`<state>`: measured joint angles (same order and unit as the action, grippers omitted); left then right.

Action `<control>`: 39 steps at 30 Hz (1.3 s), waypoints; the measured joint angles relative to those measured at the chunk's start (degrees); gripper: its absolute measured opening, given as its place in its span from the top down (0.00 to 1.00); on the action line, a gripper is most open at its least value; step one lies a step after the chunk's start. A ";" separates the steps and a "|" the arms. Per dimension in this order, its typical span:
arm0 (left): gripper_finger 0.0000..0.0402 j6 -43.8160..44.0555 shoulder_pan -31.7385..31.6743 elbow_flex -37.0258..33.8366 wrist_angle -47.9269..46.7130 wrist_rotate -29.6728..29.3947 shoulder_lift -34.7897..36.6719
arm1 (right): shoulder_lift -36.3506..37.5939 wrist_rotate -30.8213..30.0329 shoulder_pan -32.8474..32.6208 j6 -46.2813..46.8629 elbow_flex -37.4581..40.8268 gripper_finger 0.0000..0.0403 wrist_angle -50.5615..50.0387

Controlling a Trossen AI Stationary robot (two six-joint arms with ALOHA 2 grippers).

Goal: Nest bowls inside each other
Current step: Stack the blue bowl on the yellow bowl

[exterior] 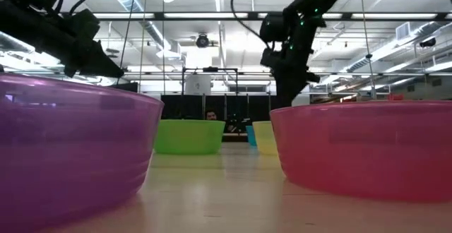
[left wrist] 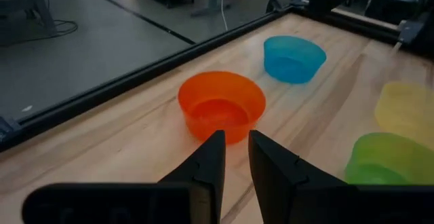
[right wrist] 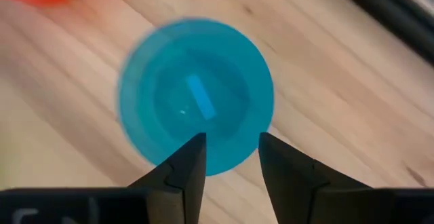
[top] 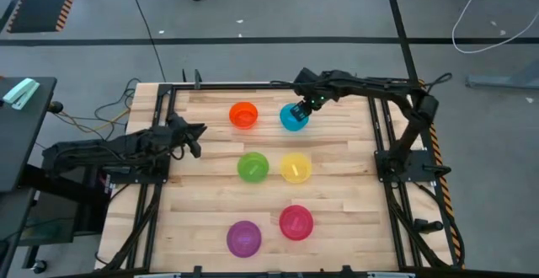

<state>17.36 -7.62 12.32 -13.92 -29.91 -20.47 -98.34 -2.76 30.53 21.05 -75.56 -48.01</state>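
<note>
Six small plastic bowls stand upright on their bases on the wooden table: orange (top: 243,114) and blue (top: 294,120) at the far side, green (top: 253,167) and yellow (top: 296,168) in the middle, purple (top: 244,237) and magenta-pink (top: 296,222) near. My right gripper (right wrist: 230,146) hovers open above the blue bowl (right wrist: 196,98), fingers pointing down over its rim, touching nothing. My left gripper (left wrist: 236,153) waits near the table's left edge (top: 195,139), aimed level at the orange bowl (left wrist: 221,105), with a narrow gap between its fingers.
A dark metal frame (top: 168,93) borders the table. In the low view the purple bowl (exterior: 70,148) and magenta-pink bowl (exterior: 367,148) fill the foreground, with green (exterior: 187,136) and yellow (exterior: 265,136) behind. Bare wood lies between the bowls and the table's left and right edges.
</note>
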 joint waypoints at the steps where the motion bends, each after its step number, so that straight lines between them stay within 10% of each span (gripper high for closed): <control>1: 0.82 -0.02 0.00 0.00 0.13 0.02 -0.42 | -1.06 0.00 0.43 0.00 -0.01 0.64 -0.40; 24: 0.80 -0.01 0.00 -0.04 -0.08 0.02 -2.44 | -12.46 0.09 2.73 0.05 -0.01 0.66 2.22; 39: 0.83 0.46 0.00 -0.09 -1.96 0.00 -2.44 | -12.18 0.63 2.73 3.39 -0.05 0.97 3.85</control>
<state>17.82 -7.62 12.23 -15.88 -29.91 -22.92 -110.52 -2.13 33.26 24.44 -75.61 -44.16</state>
